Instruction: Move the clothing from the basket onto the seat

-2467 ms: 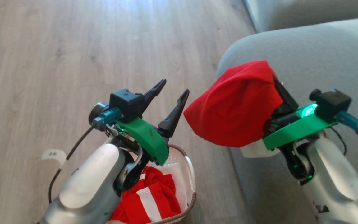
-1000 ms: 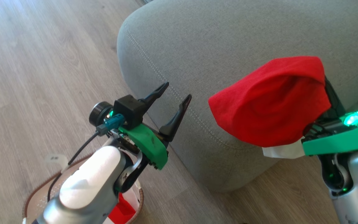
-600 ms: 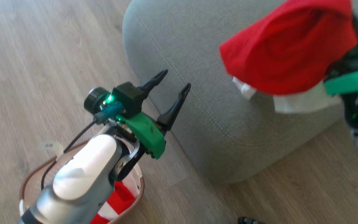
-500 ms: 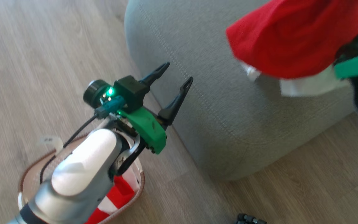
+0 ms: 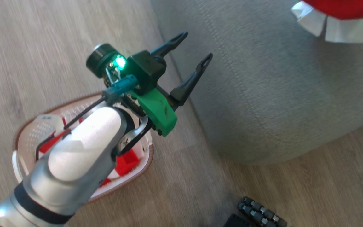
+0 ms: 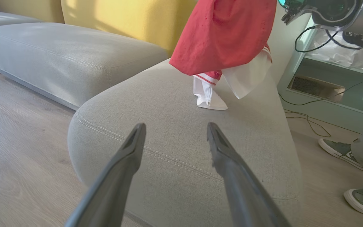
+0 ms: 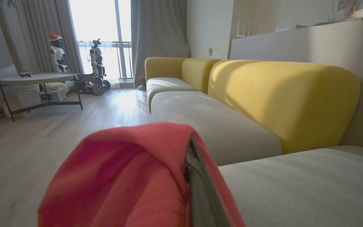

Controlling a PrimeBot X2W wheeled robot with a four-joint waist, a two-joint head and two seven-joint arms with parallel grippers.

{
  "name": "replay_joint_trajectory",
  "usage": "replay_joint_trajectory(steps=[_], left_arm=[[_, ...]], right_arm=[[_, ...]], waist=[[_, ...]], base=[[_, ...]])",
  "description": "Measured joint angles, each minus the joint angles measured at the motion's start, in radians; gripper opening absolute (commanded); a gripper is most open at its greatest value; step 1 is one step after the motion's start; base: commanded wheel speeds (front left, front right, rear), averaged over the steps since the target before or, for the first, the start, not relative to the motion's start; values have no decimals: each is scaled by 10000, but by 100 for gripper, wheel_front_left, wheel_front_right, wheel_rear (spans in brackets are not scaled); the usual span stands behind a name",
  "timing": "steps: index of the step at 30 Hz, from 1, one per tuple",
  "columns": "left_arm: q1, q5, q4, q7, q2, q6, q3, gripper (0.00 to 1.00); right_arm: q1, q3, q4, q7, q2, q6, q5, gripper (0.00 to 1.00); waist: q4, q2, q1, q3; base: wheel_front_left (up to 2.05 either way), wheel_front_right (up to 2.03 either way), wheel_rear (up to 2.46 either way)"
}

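Above the rounded corner of a grey sofa seat (image 6: 156, 94), the robot's right end effector (image 7: 191, 151) is closed on a red garment (image 6: 225, 34). The cloth drapes over the dark fingers (image 7: 200, 189) and hangs down, and its white sleeve ends (image 6: 208, 99) touch the top of the cushion. In the head view only the garment's lower hem shows at the upper right edge, over the seat. The left end effector (image 5: 197, 44) hovers beside the seat's stitched front edge, its jaws spread wide and holding nothing. Below the left forearm, a cream basket (image 5: 74, 110) with a brown braided rim stands on the wooden floor (image 5: 27, 47) near the foot of the seat. More red clothing (image 5: 126, 162) lies inside it, partly hidden by the arm. Yellow backrests (image 7: 279, 94) rise behind the grey cushions, and a person's grey shoes (image 6: 342, 151) stand on the floor past the seat's far side.
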Motion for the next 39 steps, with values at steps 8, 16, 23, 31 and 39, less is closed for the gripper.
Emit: replay_joint_trajectory(steps=[8, 16, 23, 31, 39], left_arm=[[-517, 251, 23, -17, -46, -217, -322, 100], [-540, 288, 291, -178, -140, -299, -470, 100], [-682, 288, 493, -238, -186, -384, -686, 100], [-651, 180, 734, -372, -236, -374, -721, 100], [-244, -17, 970, -721, -253, -251, -721, 100]], right_arm=[[-453, 94, 1085, -2, -215, 0, -33, 0], [-443, 1406, 2757, 1014, -198, 0, -173, 0], [-483, 2263, 3484, 1994, -303, 2, 67, 38], [-686, 3041, 3661, 2481, -487, 2, 616, 100], [-618, 3954, 3235, 2997, -1005, 2, 1172, 100]], waist=[[455, 0, 1, 951], [702, 0, 0, 1240], [802, 0, -1, 1113], [741, 0, -1, 616], [616, 0, -2, -225]], base=[[0, 0, 0], [0, 0, 0], [0, 0, 0], [0, 0, 0], [0, 0, 0]])
